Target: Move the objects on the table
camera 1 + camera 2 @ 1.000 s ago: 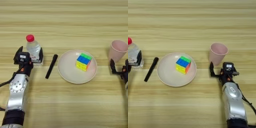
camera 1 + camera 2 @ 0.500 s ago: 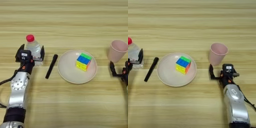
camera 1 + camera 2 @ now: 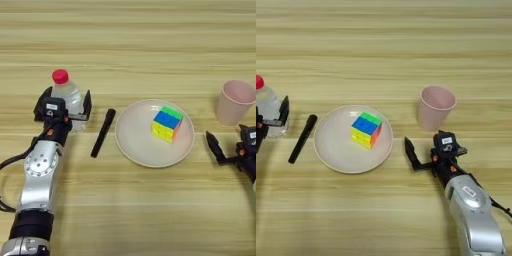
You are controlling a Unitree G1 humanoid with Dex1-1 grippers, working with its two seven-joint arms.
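Bottle (image 3: 66,95): clear plastic, red cap, upright near the left edge of the surface (image 3: 130,45). Long axis vertical. My left end effector (image 3: 64,105) stands around it, one black finger on either side of the body, spread about as wide as the bottle; I cannot tell whether the pads already touch the plastic. The bottle lies straight ahead of the wrist, between the fingers, so the left arm is plainly the nearer one for this item.

Cup (image 3: 436,107): pale pink, tapered, upright, mouth open upward, on the right part of the surface. Long axis vertical. My right end effector (image 3: 428,155) sits just on the near side of it and a little to its left, fingers spread wide and holding nothing. One finger points out toward the plate; the wrist block lies below the cup's base. The cup is apart from both fingers, lying ahead and slightly to the right. As I judge it, the right arm needs a short forward reach with a small shift right to bring the cup between the fingers.

Other items, not engaged: a cream plate (image 3: 132,145) in the middle carrying a colour cube (image 3: 167,124); a black marker (image 3: 103,132) lying aslant between bottle and plate.
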